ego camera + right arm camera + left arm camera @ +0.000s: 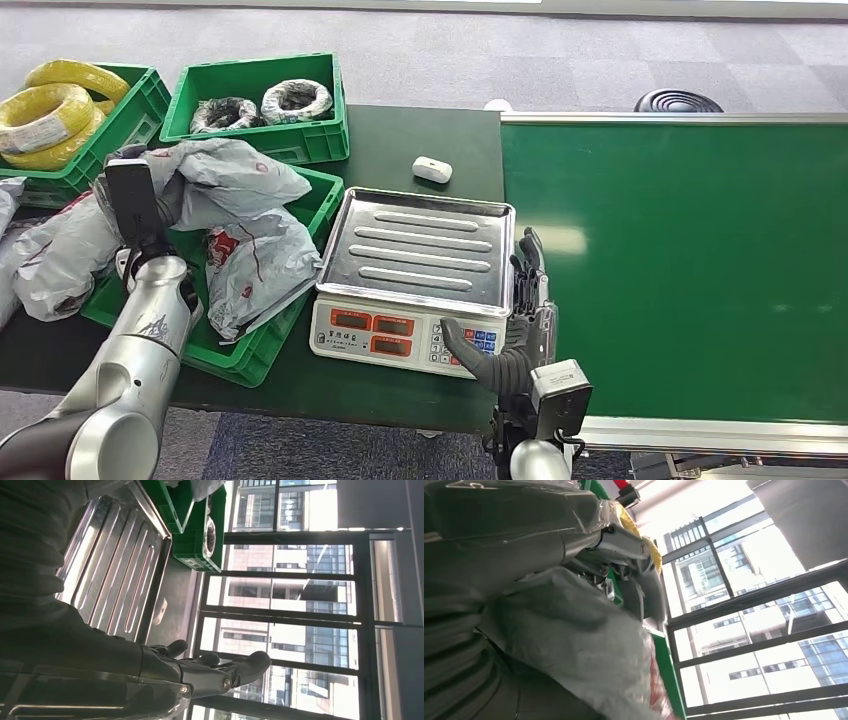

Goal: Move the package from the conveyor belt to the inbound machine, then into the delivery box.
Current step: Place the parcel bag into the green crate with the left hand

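A grey plastic package (pixel 225 175) lies on top of other grey bags in the green delivery box (pixel 262 350), left of the scale. My left hand (pixel 150 200) is in that box at the package's left end. In the left wrist view the package (pixel 574 640) sits between the thumb and the fingers (pixel 624 545), so the hand appears to hold it. The inbound machine, a scale with a bare steel tray (pixel 420 245), stands in the middle. My right hand (pixel 525 300) is open with straight fingers (pixel 240 667) beside the scale's right edge. Nothing lies on the green conveyor belt (pixel 690 270).
Behind the delivery box stand two more green crates, one with yellow cable coils (pixel 50 120), one with dark and white coils (pixel 260 100). A small white object (pixel 432 169) lies behind the scale. More grey bags (pixel 55 250) spill over at the far left.
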